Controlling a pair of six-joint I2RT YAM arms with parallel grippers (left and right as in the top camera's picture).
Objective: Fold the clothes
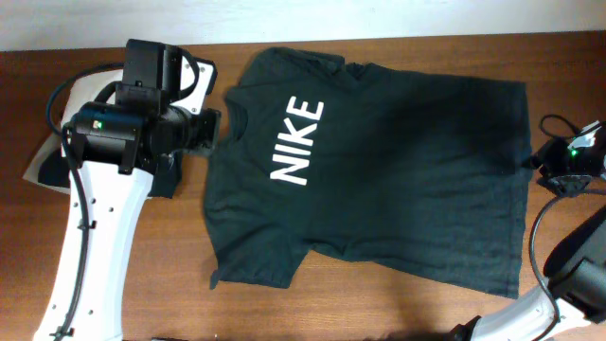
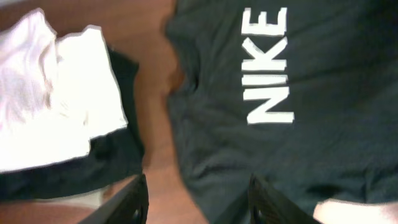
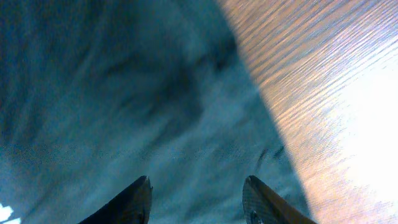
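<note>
We read this as the very start of the fold. The black NIKE T-shirt (image 1: 398, 170) lies spread flat across the middle of the wooden table (image 1: 379, 313), chest up. Its collar points toward our left arm and its hem toward our right, and no part is turned over yet. Both arms sit at opposite ends of the garment, so the step in hand looks like lining up the first grasps.

The left gripper (image 2: 198, 202) hangs at the collar end with its fingers (image 2: 134, 202) about half open and nothing between them. In the left wrist view one finger is over bare wood and the other over the shirt's shoulder area. We cannot tell whether either tip touches the fabric. Just beside this end lies a folded white garment (image 2: 56, 93) on a dark cloth (image 2: 106, 158) – neither is ours to handle.

The right gripper (image 3: 196, 202) is at the hem end, likewise about half open and holding nothing. Rumpled fabric fills the space under it, with the shirt's edge and bare wood off to one side.

In our judgement the next move calls for each gripper to come down onto an edge and pinch a single layer cleanly – collar or shoulder on the left, hem on the right. The fabric looks soft, so a shallow bite may slip, and the left must stay clear of the white pile.
</note>
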